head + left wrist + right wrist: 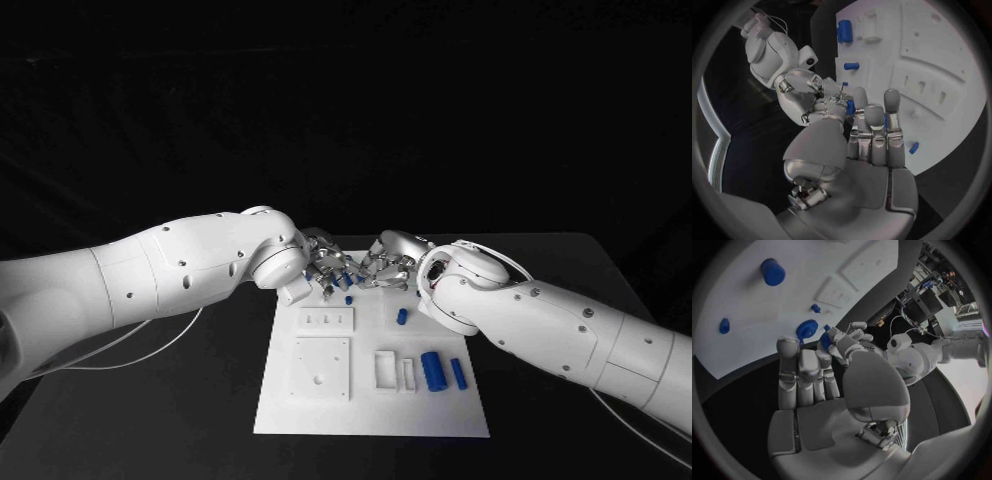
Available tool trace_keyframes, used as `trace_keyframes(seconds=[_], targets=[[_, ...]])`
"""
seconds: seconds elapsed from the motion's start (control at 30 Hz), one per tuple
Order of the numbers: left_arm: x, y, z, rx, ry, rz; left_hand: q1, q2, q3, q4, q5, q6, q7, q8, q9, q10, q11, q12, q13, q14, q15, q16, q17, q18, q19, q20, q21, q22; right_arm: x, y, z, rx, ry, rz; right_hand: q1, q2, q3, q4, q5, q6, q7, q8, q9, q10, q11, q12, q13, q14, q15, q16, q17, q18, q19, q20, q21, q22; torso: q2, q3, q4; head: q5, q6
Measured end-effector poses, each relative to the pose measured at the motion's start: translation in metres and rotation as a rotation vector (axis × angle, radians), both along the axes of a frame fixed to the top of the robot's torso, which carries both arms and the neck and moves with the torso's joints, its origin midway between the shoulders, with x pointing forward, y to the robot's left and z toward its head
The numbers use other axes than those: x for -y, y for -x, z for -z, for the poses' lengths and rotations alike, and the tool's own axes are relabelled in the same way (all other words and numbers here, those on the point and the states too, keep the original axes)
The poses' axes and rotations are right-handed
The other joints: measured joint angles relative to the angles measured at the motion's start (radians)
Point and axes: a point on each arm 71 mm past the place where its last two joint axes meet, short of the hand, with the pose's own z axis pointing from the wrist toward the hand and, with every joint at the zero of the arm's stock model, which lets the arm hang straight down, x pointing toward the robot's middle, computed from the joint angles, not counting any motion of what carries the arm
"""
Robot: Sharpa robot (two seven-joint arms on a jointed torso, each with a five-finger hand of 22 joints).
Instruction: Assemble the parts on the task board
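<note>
Two hands meet fingertip to fingertip over the far end of the task board (372,405). The left hand (327,267) and the right hand (382,262) both curl their fingers around small blue parts (346,281) held between them; which hand actually pinches them I cannot tell. Nearer the robot on the board, a short blue peg (402,317) lies just behind a white slotted block (387,370), and two blue cylinders (444,371) lie side by side to that block's right. A raised white plate (322,366) sits on the block's other side.
</note>
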Motion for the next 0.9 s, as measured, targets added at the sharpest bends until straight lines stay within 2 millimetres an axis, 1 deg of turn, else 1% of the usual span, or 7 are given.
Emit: trace_keyframes(seconds=[0.17,0.37,0.47,0.6,0.67,0.73,0.9], targets=[[0.000,0.000,0.000,0.011,0.009,-0.006,0.003,0.004,0.031,-0.031,0.045,0.000,0.000,0.018,0.018,0.009,-0.005,-0.005,-0.003,0.001,-0.008,0.000,0.003,0.000,0.004,-0.004,-0.010,0.016,0.001,-0.001,0.000,-0.002,0.003,0.001,-0.001,-0.001,0.000,0.000,0.000,0.000,0.000,-0.003,0.000,0.000,0.000,0.000,0.000,0.000,0.000,0.000,0.000,0.000,0.000,0.000,0.000,0.000,0.000,0.0005,0.0000,-0.001,-0.001],[0.000,0.000,0.000,0.014,0.015,-0.011,-0.005,0.021,0.041,-0.041,0.066,0.000,0.000,0.015,0.022,0.009,-0.005,-0.011,-0.004,0.001,-0.008,0.000,0.006,0.000,0.005,-0.005,-0.022,0.036,0.003,-0.001,0.001,-0.005,0.003,0.004,-0.002,-0.002,-0.003,0.003,-0.005,0.000,0.000,-0.003,0.001,0.000,0.000,0.000,-0.002,0.000,0.000,0.000,-0.002,0.000,0.000,0.000,0.000,0.000,0.000,0.0012,0.0000,-0.001,-0.003],[0.000,0.000,0.000,0.014,0.017,-0.013,-0.010,0.026,0.044,-0.044,0.081,0.000,0.000,0.002,0.023,0.009,-0.005,-0.011,-0.004,0.001,-0.008,0.000,0.007,0.000,0.007,-0.007,-0.028,0.044,0.003,-0.001,0.002,-0.008,0.001,0.006,-0.018,-0.012,-0.020,0.017,-0.023,-0.043,0.010,-0.002,0.000,-0.008,0.007,-0.016,-0.012,0.000,0.000,-0.008,-0.006,0.000,0.000,0.000,-0.010,0.000,0.000,0.0016,0.0000,-0.001,-0.004],[0.000,0.000,0.000,0.016,0.020,-0.018,-0.015,0.031,0.050,-0.051,0.089,0.002,0.002,-0.002,0.023,0.009,-0.005,-0.011,-0.006,0.001,-0.008,0.001,0.008,0.000,0.011,-0.004,-0.037,0.055,0.003,-0.001,0.004,-0.013,-0.006,0.004,-0.034,-0.017,-0.090,0.042,-0.024,-0.106,0.030,0.004,-0.019,-0.020,0.020,-0.027,-0.027,-0.004,0.004,-0.016,-0.011,0.000,0.001,0.001,-0.020,0.000,-0.001,0.0015,-0.0001,-0.002,-0.004],[0.000,-0.001,0.000,0.018,0.022,-0.020,-0.019,0.034,0.051,-0.051,0.090,0.005,0.006,-0.005,0.023,0.009,-0.005,-0.018,-0.008,0.001,-0.008,0.005,0.010,0.000,0.014,-0.007,-0.042,0.059,0.003,-0.001,0.004,-0.014,-0.010,0.005,-0.015,-0.022,-0.139,0.059,-0.024,-0.133,0.036,0.004,-0.021,-0.031,0.023,-0.031,-0.036,-0.006,0.006,-0.016,-0.014,0.000,0.002,0.009,-0.032,0.000,-0.001,0.0015,-0.0001,-0.002,-0.005],[0.000,-0.001,0.000,0.019,0.024,-0.022,-0.021,0.032,0.052,-0.052,0.091,0.007,0.007,-0.005,0.023,0.009,-0.005,-0.022,-0.010,0.001,-0.008,0.005,0.011,0.000,0.017,-0.009,-0.045,0.062,0.004,-0.002,0.004,-0.015,-0.014,0.007,-0.002,-0.019,-0.163,0.069,-0.024,-0.139,0.039,0.004,-0.021,-0.031,0.023,-0.032,-0.042,-0.008,0.008,-0.016,-0.016,0.001,0.002,0.009,-0.033,0.000,-0.001,0.0015,-0.0001,-0.002,-0.005],[-0.001,-0.001,-0.001,0.022,0.025,-0.027,-0.035,0.026,0.069,-0.075,0.119,0.007,0.007,-0.009,0.023,0.009,-0.005,-0.030,-0.011,0.005,-0.012,0.005,0.013,0.000,0.018,-0.010,-0.051,0.069,0.015,-0.002,0.004,-0.015,-0.022,0.019,0.009,-0.026,-0.201,0.074,-0.028,-0.148,0.041,0.004,-0.021,-0.049,0.027,-0.044,-0.066,-0.013,0.013,-0.039,-0.032,0.017,-0.002,0.013,-0.078,0.000,-0.001,0.0008,0.0008,-0.001,-0.008]])
